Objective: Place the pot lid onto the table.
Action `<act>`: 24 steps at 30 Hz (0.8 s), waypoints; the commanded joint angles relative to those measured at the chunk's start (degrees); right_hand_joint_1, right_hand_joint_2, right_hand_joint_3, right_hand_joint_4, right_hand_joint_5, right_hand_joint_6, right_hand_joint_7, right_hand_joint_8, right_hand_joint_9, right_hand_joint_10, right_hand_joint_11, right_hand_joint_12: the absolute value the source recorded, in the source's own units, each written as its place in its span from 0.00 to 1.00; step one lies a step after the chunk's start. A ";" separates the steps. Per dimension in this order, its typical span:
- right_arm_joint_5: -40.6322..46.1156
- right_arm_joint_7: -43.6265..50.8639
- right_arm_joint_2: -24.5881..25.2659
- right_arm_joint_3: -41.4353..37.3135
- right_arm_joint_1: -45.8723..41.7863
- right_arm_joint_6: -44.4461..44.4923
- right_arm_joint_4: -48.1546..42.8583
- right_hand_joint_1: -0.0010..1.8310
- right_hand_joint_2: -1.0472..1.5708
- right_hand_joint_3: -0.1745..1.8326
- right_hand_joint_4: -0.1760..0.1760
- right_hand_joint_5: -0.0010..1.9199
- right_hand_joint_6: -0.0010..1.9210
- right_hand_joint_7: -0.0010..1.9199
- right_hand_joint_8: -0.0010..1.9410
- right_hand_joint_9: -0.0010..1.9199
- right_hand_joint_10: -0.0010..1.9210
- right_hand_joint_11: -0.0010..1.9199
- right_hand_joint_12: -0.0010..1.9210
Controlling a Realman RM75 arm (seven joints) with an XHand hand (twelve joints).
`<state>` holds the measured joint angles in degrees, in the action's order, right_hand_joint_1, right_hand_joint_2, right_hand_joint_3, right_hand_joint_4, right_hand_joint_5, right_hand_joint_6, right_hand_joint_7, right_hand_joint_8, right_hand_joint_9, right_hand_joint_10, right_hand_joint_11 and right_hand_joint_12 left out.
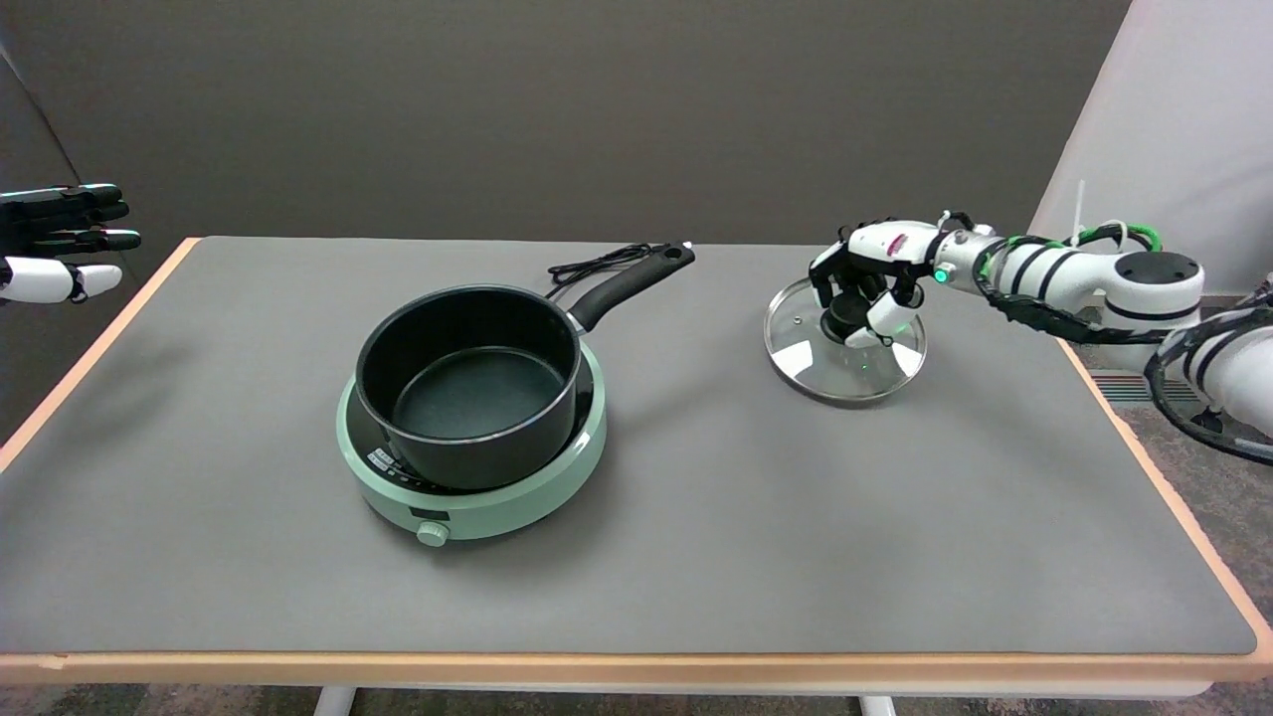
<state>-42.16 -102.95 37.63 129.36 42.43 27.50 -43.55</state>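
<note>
Right hand (867, 288) curled around knob of glass pot lid (845, 343), lid just above table (696, 557) — well apart from uncovered pot (467, 383)

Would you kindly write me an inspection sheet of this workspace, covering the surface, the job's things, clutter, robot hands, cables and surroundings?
Surface: grey mat covers the table, wooden edge showing.
Job's things: glass pot lid hangs just above the mat, right of the pot; black pot stands open on a green hotplate, handle pointing back right.
Clutter: nothing seen.
Robot hands: right robot hand is over the lid, fingers around its black knob, gripping it. Left robot hand hangs in the air at upper left.
Cables: black cord lies behind the pot; cables run along the right arm.
Surroundings: dark wall behind, pale panel at right.
</note>
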 commanded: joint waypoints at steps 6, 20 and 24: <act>-4.75 0.30 4.51 4.81 6.32 -2.76 5.94 0.74 0.76 0.28 1.00 0.37 0.44 0.47 0.62 0.45 0.57 0.35 0.90; -4.95 0.38 4.37 3.58 6.51 -2.68 4.53 0.55 0.60 0.62 1.00 0.30 0.18 0.24 0.08 0.19 0.14 0.12 0.31; -4.95 0.38 4.27 2.39 6.27 -2.68 4.14 0.54 0.57 0.62 0.94 0.26 0.13 0.18 0.07 0.09 0.13 0.06 0.29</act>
<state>-46.13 -102.68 41.53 133.25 48.08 25.11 -38.86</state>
